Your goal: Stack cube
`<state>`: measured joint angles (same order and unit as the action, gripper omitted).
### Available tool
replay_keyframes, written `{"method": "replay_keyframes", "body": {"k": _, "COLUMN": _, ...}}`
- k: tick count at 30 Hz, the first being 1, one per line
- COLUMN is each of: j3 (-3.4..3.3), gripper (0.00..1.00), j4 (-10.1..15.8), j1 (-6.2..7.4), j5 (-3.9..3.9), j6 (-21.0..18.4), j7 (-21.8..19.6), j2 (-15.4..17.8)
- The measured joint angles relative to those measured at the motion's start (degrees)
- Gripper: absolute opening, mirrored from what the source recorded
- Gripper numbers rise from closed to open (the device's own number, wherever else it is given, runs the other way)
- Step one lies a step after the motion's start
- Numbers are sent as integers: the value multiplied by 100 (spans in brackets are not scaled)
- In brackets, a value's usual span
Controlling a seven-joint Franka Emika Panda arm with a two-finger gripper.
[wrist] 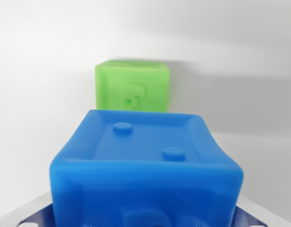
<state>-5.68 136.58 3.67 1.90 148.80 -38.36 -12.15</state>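
You see the blue cube (145, 165) filling the lower centre of the frame, the green cube (132, 87) apart behind it at upper centre. Nothing is stacked yet; the gripper's state can't be told.

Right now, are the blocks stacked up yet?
Not yet. The blue cube fills the near view, seemingly held between the fingers, though they are barely visible. The green cube sits apart behind it with nothing on top. Stacking is still left.
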Motion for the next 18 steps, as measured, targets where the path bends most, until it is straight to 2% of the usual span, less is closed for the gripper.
{"method": "replay_keyframes", "body": {"k": 10, "j3": 20, "gripper": 0, "j4": -231, "j1": 98, "j5": 37, "j6": -36, "j7": -346, "j2": -200}}
{"method": "replay_keyframes", "body": {"k": 18, "j3": 34, "gripper": 0, "j4": -242, "j1": 94, "j5": 102, "j6": 271, "j7": -337, "j2": -572}}
